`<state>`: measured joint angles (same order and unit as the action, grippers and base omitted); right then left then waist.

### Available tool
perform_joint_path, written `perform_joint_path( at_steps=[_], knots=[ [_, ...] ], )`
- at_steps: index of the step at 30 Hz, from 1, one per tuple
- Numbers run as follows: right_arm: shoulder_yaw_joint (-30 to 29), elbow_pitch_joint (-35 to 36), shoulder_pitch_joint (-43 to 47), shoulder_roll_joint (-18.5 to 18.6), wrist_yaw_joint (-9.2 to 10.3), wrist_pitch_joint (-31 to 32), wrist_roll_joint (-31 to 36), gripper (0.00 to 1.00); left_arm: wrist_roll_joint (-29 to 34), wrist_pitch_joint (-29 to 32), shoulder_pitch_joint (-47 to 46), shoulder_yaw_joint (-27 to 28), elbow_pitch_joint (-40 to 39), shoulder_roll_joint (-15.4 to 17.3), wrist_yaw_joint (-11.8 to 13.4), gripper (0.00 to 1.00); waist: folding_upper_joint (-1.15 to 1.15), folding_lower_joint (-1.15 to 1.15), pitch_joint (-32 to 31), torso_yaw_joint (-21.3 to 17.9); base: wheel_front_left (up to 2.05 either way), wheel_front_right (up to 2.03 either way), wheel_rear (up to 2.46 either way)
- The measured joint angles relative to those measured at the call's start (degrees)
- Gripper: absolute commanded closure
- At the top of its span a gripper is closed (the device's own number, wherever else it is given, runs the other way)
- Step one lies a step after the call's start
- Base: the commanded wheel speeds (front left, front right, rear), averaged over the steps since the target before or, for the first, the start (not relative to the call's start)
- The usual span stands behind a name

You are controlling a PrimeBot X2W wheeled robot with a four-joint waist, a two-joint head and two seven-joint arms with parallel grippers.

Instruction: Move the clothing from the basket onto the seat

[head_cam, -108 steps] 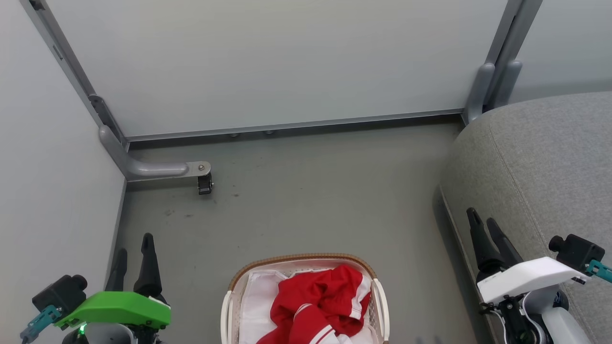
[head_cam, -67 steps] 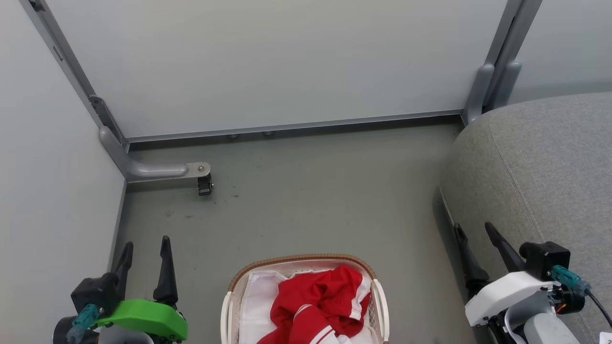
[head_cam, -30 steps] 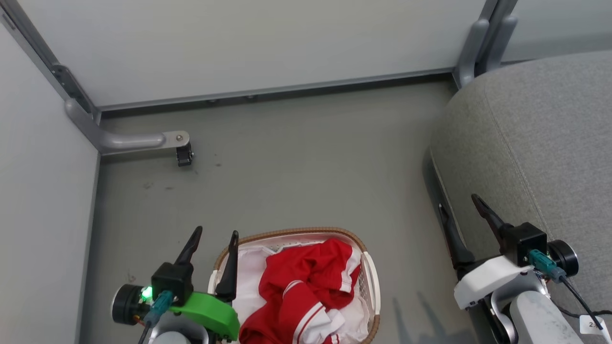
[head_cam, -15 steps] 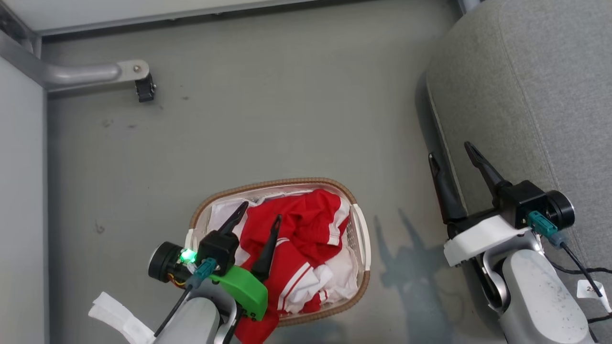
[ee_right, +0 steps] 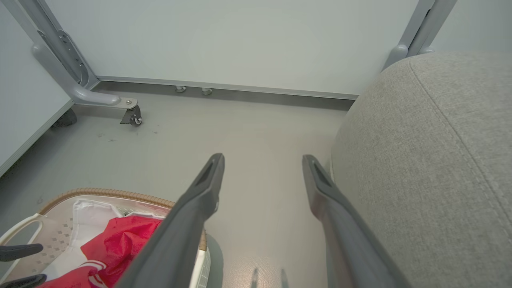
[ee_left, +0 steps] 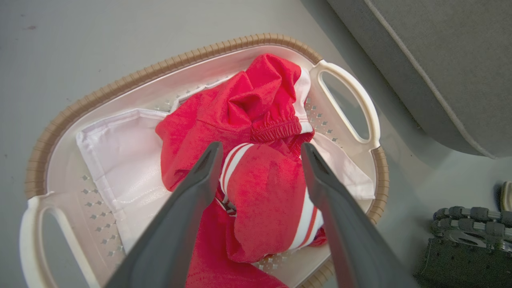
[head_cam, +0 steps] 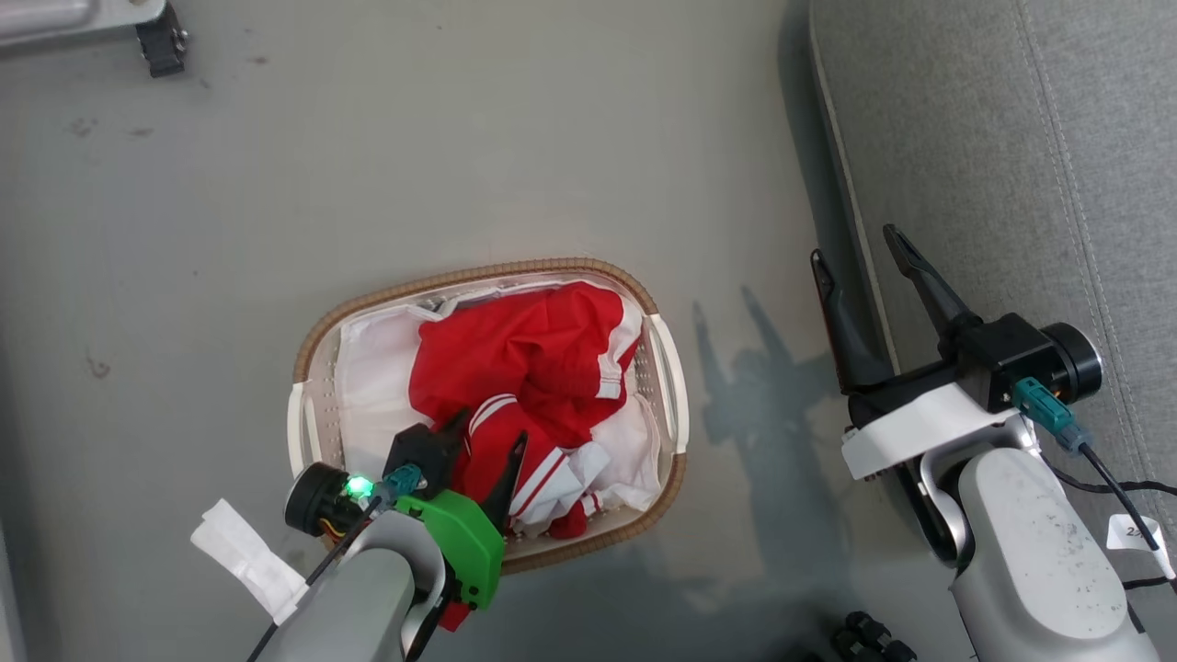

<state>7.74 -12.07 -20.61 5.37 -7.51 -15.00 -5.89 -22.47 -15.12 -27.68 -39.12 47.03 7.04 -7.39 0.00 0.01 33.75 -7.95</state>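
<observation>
Over the basket (ee_left: pixel 120 82), the left gripper (ee_left: pixel 261 147) is held with its two dark fingers spread wide, and nothing is gripped between them. The tips are placed on either side of a striped fold of the clothing (ee_left: pixel 260 100); whether the fabric is already touched cannot be told. The right gripper (head_cam: pixel 853 244) is also seen wide open and empty, near the edge of the seat (head_cam: pixel 1011 138) and well apart from the basket. The clothing is found inside the basket, crumpled on a white liner cloth (ee_left: pixel 124 152), and one part seems to hang over the near rim. Several things could go wrong from this position. If only a thin fold is pinched, the smooth fabric may slip out when it is lifted. If the fingers are pushed too deep, the liner cloth may be caught together with the garment, or a tip may be stuck in a hole of the basket wall. The basket looks light, so it may be dragged or tipped by a snagged sleeve. A long loose end may also be trailed over the floor (head_cam: pixel 368 165) on the way to the seat. As for materials, the garment is soft and bright red with white stripe trim and a gathered elastic band; the basket is oval, hard white perforated plastic with a brown woven-look rim; the seat is covered with coarse grey woven fabric, with rounded edges and stitched seams.
</observation>
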Motion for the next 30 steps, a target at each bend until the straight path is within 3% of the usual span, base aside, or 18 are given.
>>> perform_joint_path(
  at_steps=[15, 30],
  knots=[
    [1.4, 0.5, -1.2, -0.6, 0.00, 0.0, 0.0, 0.00, -14.9, 2.2, -9.8, -13.5, 14.0, 0.3, 0.0, 0.00, 0.00, 0.00, 9.0, -3.0, 0.00, 0.00, 0.00],
    [1.5, 1.6, -2.4, -1.5, 0.00, 0.0, -0.1, 0.00, -21.3, 8.4, -14.8, -22.1, 18.0, 2.4, 0.0, 0.00, 0.00, 0.00, 13.3, -4.5, 0.00, 0.00, 0.00]
  ],
)
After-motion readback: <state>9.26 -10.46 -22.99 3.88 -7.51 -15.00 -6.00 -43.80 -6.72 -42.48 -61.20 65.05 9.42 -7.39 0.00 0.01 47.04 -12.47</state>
